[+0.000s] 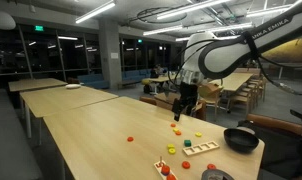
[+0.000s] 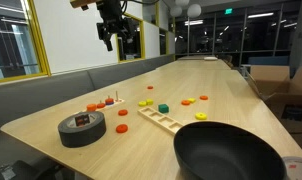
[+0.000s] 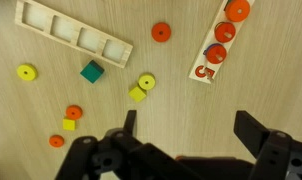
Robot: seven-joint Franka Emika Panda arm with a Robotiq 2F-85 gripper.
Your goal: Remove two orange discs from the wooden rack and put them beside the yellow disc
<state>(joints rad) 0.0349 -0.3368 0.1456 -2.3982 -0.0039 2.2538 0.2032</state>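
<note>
Behind the long pale-wood counter [image 1: 91,135] stand dark windows [image 1: 41,60] and wooden chairs [image 1: 246,92]; strip lights [image 1: 96,12] hang above it, another long table [image 1: 71,100] beside it.

White arm [image 1: 231,48] with black end effector [image 1: 180,114].

The wooden rack [image 3: 204,66] runs off the wrist view's top edge; we see the end orange disc [image 3: 237,8] on it only partly.
</note>
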